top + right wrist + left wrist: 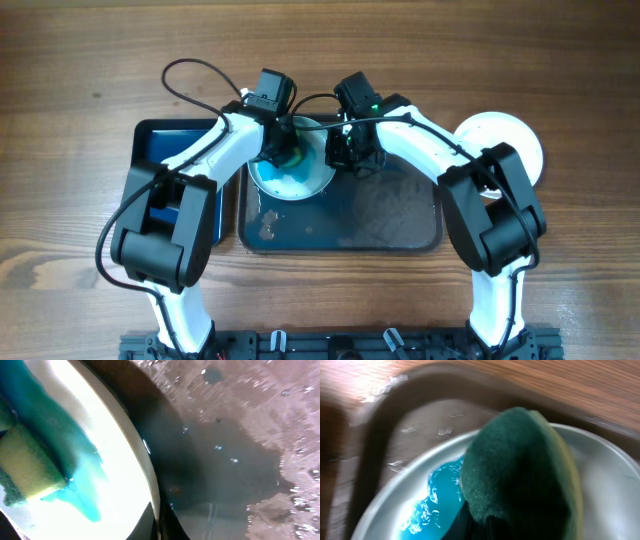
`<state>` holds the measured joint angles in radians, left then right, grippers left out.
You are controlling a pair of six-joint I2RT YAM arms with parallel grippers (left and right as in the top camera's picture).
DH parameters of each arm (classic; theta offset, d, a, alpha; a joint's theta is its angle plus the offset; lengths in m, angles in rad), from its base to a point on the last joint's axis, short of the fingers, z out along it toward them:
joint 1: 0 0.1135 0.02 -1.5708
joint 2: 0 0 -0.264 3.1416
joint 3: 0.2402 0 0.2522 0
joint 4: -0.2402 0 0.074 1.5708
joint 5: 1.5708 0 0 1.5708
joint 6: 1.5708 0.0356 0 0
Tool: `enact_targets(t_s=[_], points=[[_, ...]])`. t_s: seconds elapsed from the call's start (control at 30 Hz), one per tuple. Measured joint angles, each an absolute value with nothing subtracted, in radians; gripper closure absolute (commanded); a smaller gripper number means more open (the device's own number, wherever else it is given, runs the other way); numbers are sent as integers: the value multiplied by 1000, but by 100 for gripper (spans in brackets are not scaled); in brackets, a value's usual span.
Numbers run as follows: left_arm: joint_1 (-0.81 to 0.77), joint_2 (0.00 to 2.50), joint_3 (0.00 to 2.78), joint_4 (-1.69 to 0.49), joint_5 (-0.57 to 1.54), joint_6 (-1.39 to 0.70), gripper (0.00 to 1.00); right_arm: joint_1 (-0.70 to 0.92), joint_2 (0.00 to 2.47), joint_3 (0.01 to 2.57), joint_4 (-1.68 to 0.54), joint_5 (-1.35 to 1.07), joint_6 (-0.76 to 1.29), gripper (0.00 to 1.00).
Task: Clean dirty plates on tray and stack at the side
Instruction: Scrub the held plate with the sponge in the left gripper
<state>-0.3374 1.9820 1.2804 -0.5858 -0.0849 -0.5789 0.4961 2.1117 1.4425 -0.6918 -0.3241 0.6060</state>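
Right now you are mid-scrub on the plate [292, 180], which sits at the left end of the tray [400, 225]. Your left fingers [282, 148] are clamped on a green-and-yellow sponge [520, 470] pressed against the blue smear [437, 495]. Your right fingers [352, 152] look closed on the plate's right rim, steadying it. Next, I judge, the sponge must sweep up the blue; then the plate goes to the side plate [512, 140] on the desk [80, 60].
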Motion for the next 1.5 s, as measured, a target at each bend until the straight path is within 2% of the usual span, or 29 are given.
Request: enact_targets(t_s=[0.13, 0.3, 0.4, 0.6, 0.7, 0.77, 0.87, 0.97, 1.07, 1.17, 1.37, 1.5], points=[[-333, 1975, 1295, -730, -76, -588, 96, 503, 2114, 1443, -696, -339, 601, 96], [-358, 1977, 1283, -847, 331, -256, 96, 458, 2115, 1443, -714, -374, 574, 96], [-413, 1983, 1274, -805, 417, -144, 96, 421, 2115, 1442, -721, -385, 555, 96], [-437, 1977, 1263, -592, 181, -442, 96, 405, 2115, 1442, -705, -373, 560, 96], [-439, 1979, 1260, -479, -23, -553, 96, 416, 2115, 1442, -709, -362, 562, 96], [-438, 1979, 1266, -535, -202, -616, 96, 430, 2115, 1442, -708, -362, 573, 96], [-428, 1978, 1276, -689, -317, -701, 96, 439, 2115, 1442, -696, -362, 575, 96], [-407, 1975, 1288, -756, -172, -624, 96, 442, 2115, 1442, -702, -359, 570, 96], [-376, 1973, 1277, -678, 274, -402, 96, 442, 2115, 1442, -705, -358, 559, 96], [-407, 1994, 1261, -592, 471, -344, 96, 441, 2115, 1442, -706, -358, 555, 95], [-380, 1998, 1254, -519, 508, -334, 96, 438, 2115, 1442, -704, -359, 552, 96], [-330, 1997, 1255, -474, 284, -449, 96, 438, 2116, 1442, -690, -359, 553, 96]])
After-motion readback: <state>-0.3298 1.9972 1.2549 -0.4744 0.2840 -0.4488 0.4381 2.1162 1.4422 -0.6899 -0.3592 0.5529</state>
